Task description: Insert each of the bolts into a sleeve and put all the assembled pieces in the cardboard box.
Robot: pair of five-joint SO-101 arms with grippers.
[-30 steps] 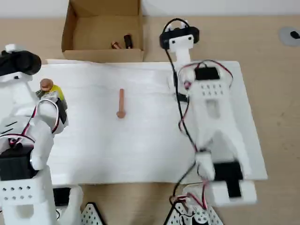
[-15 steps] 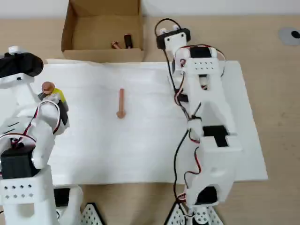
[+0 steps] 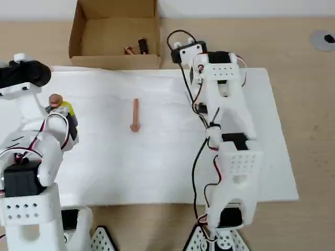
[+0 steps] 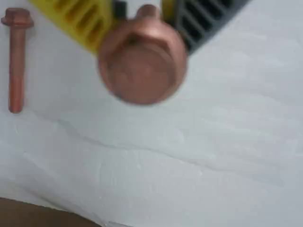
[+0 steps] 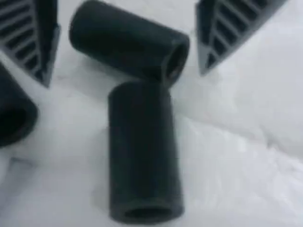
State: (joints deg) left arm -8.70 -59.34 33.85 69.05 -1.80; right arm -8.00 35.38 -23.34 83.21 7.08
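Observation:
My left gripper [image 3: 58,106] is shut on a copper bolt [image 3: 54,99] at the left end of the white sheet [image 3: 131,167]. In the left wrist view the bolt's head [image 4: 142,66] sits between the yellow finger [image 4: 85,19] and the black one [image 4: 203,19]. A second bolt [image 3: 135,115] lies loose mid-sheet. My right gripper [image 5: 125,71] is open just above the sheet, its fingers [image 5: 33,42] either side of a black sleeve [image 5: 128,45]. Another sleeve [image 5: 144,151] lies against it, and a third [image 5: 14,118] is close by.
The cardboard box [image 3: 78,31] stands open behind the sheet and holds assembled pieces [image 3: 136,47]. The right arm [image 3: 225,104] lies across the right half of the sheet. Wooden tabletop [image 3: 303,78] surrounds the sheet. A small dark object [image 3: 327,38] sits far right.
The right arm has folded up and forward over the sheet, its wrist end shifting a little left and nearer. The left arm with its bolt has barely moved.

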